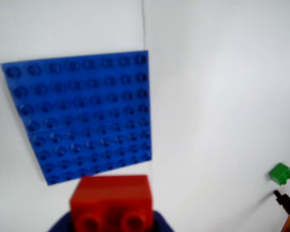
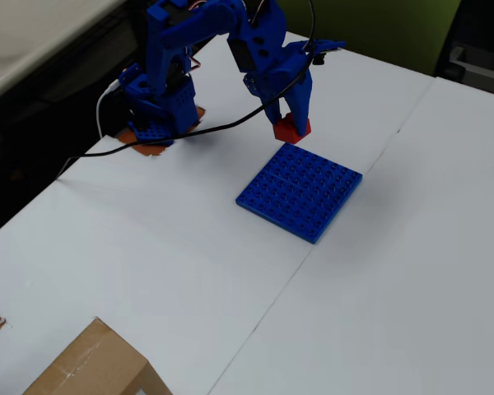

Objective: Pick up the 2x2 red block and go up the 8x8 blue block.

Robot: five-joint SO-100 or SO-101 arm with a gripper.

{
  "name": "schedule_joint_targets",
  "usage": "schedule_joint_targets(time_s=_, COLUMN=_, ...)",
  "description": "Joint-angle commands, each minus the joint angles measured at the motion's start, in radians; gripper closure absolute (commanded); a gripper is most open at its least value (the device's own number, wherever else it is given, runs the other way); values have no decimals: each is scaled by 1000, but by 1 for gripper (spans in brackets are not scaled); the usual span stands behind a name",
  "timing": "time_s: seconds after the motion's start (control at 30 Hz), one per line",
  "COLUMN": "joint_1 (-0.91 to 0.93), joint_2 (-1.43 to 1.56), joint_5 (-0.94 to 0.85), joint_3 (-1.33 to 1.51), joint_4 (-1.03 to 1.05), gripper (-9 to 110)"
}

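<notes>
Above the table (image 2: 412, 271) beside the 8x8 blue block (image 2: 300, 191), near its arm-side corner: gripper (image 2: 290, 125) clamped on 2x2 red block (image 2: 291, 127), carry step; next, shift over the studs and lower squarely.

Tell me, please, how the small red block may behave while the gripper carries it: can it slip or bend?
The 2x2 red block looks like hard plastic, so probably stiff and light. Its smooth sides might slip in the gripper. Being squat, it should hardly roll or tip.

arm bent over, pincer (image 2: 290, 125) clamped, pointing down
</notes>
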Motion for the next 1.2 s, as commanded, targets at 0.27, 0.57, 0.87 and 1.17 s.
schedule_joint_targets(time_s=0.27, joint_1=-8, joint_2=-21, joint_5=-81, joint_3=-15, joint_4=-21, gripper=101)
schedule_joint_targets(time_s=0.57, joint_1=-18, joint_2=-51, joint_5=-63, joint_3=5, joint_4=-98, gripper=101)
schedule_joint_targets(time_s=0.87, joint_1=-14, joint_2=-60, joint_5=-86, joint_3=25, joint_4=-100, gripper=101)
schedule_joint_targets(time_s=1.17, joint_1=-15, joint_2=-11, joint_5=-83, joint_3=6, joint_4=-35, gripper=101)
